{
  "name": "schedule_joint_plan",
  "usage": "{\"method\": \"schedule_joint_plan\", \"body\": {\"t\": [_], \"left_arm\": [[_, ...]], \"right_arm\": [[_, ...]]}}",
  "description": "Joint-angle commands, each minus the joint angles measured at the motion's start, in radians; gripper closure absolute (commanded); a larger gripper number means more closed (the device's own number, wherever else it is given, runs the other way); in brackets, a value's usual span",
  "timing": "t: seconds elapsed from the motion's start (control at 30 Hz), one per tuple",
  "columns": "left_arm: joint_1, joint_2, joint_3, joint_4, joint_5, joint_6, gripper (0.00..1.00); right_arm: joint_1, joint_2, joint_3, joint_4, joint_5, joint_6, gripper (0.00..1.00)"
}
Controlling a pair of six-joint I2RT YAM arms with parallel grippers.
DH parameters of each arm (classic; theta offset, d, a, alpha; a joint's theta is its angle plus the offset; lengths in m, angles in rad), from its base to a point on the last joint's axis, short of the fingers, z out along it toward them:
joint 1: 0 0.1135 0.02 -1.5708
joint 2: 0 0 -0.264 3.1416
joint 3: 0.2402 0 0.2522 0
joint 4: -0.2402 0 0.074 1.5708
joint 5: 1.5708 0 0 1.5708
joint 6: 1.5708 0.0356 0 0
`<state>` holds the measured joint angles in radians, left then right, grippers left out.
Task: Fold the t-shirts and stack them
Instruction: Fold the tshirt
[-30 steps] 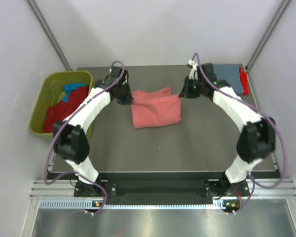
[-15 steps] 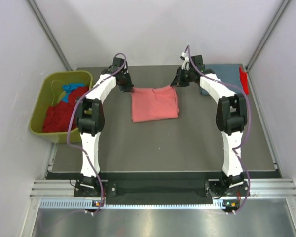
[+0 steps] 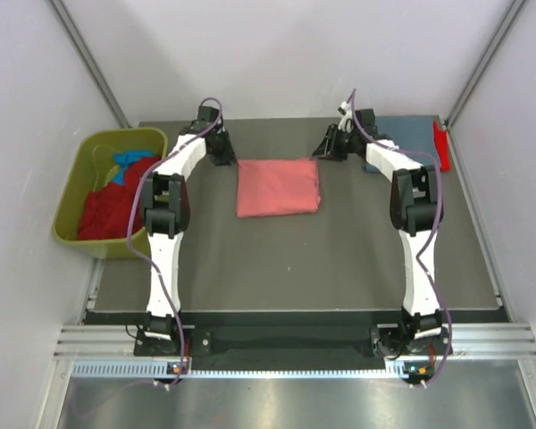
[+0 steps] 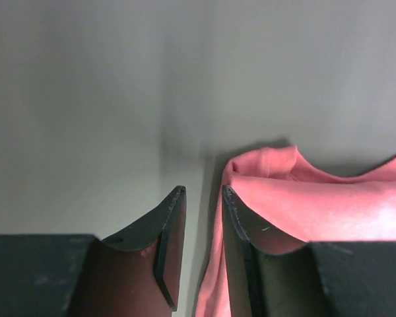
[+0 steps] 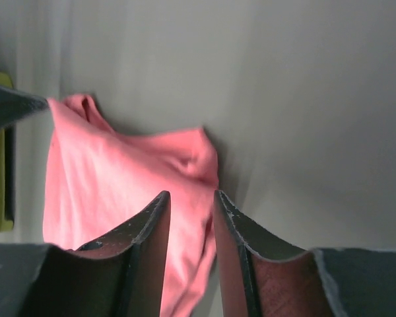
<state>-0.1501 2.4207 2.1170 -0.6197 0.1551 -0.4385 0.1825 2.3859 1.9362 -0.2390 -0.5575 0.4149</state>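
A salmon-pink t-shirt (image 3: pixel 278 188) lies folded in a flat rectangle on the dark table, toward the back. My left gripper (image 3: pixel 221 155) hangs just off the shirt's back left corner. In the left wrist view that gripper (image 4: pixel 203 193) is open, and the pink cloth (image 4: pixel 317 198) lies by its right finger. My right gripper (image 3: pixel 329 152) hovers at the shirt's back right corner. It (image 5: pixel 192 195) is open too, and the pink shirt (image 5: pixel 105 172) lies slack on the table below it. Red t-shirts (image 3: pixel 107 207) and a bright blue one (image 3: pixel 129 162) sit in the bin.
The olive-green bin (image 3: pixel 81 161) stands on the table, at its left edge. A folded grey-blue shirt (image 3: pixel 411 134) lies at the back right corner, with a red shirt (image 3: pixel 440 146) beside it. Grey walls close in the back and both sides.
Both grippers carried the pink shirt's edge toward the back, laid it flat, then went from shut to open and let go of its corners.
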Motion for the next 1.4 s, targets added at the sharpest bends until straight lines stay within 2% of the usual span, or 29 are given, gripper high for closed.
{"method": "schedule_joint_plan", "body": {"t": [0.0,0.07,0.17,0.27,0.4,0.53,0.73,0.97,1.1,1.17,1.23,1.37], "left_arm": [[0.001,-0.149,-0.031,0.061,0.001,0.030,0.68],[-0.002,-0.201,-0.081,0.077,0.032,0.020,0.69],[-0.006,-0.245,-0.161,0.136,0.182,-0.011,0.70],[-0.022,-0.247,-0.206,0.169,0.254,-0.035,0.71],[-0.035,-0.204,-0.230,0.227,0.322,-0.068,0.71],[-0.036,-0.103,-0.175,0.232,0.305,-0.062,0.71],[-0.034,0.047,0.059,0.020,0.158,0.026,0.71],[-0.036,-0.119,0.064,-0.090,0.049,0.041,0.70],[-0.040,-0.236,-0.029,-0.107,0.043,0.012,0.69],[-0.052,-0.297,-0.098,-0.065,0.098,0.000,0.69],[-0.065,-0.351,-0.213,-0.028,0.145,-0.022,0.69],[-0.100,-0.411,-0.402,0.038,0.141,-0.054,0.70]], "right_arm": [[-0.005,-0.178,-0.107,0.040,0.013,-0.004,0.67],[0.001,-0.252,-0.163,0.030,0.011,-0.008,0.67],[0.015,-0.341,-0.273,0.040,0.004,-0.011,0.72],[0.040,-0.398,-0.361,0.050,-0.031,-0.010,0.78],[0.078,-0.433,-0.518,0.133,-0.093,0.004,0.79],[0.084,-0.375,-0.588,0.202,-0.110,0.012,0.79],[0.074,-0.294,-0.547,0.129,-0.047,-0.059,0.83],[0.094,-0.395,-0.500,0.083,-0.050,-0.047,0.83],[0.159,-0.418,-0.487,0.118,-0.070,0.010,0.86],[0.185,-0.392,-0.471,0.130,-0.077,0.028,0.87],[0.218,-0.352,-0.453,0.162,-0.090,0.059,0.87],[0.259,-0.262,-0.401,0.208,-0.133,0.097,0.87]]}}
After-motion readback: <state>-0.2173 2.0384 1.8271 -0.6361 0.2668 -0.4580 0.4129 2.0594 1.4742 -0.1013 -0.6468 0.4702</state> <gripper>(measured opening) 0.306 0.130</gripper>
